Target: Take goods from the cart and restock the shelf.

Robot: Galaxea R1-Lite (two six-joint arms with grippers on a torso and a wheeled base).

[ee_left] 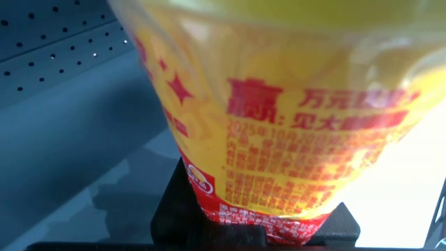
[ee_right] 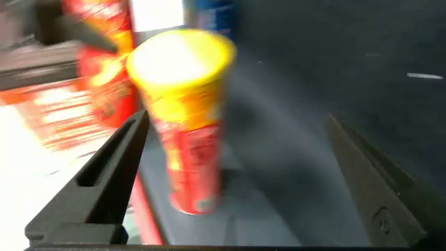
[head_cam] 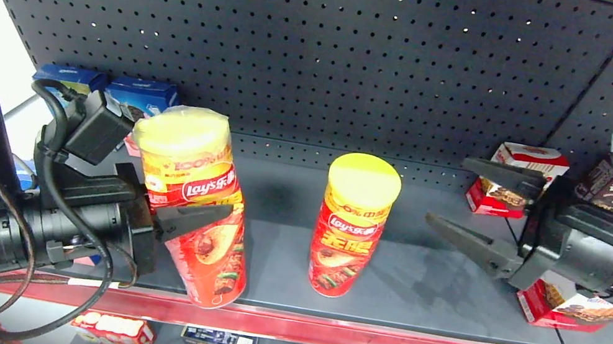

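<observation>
Chip can held at the shelf's front edge

The left gripper [head_cam: 197, 219] is clamped across the middle of a tilted chip can [head_cam: 196, 190], whose base is over the shelf [head_cam: 436, 296] lip. A second can [head_cam: 353, 224] stands upright mid-shelf. The right gripper [head_cam: 447, 190] hangs wide open and holds nothing. The tube is probably light, stiff and slick-wrapped, and tall enough to tip, so the mid-body is the best place to grip it.

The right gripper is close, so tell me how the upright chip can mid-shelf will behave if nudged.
The upright chip can is tall on a narrow base, so a nudge near its top would probably tip it. Being round, it would likely roll along the shelf once down. Its glossy wrap may slip in the open right gripper.
</observation>
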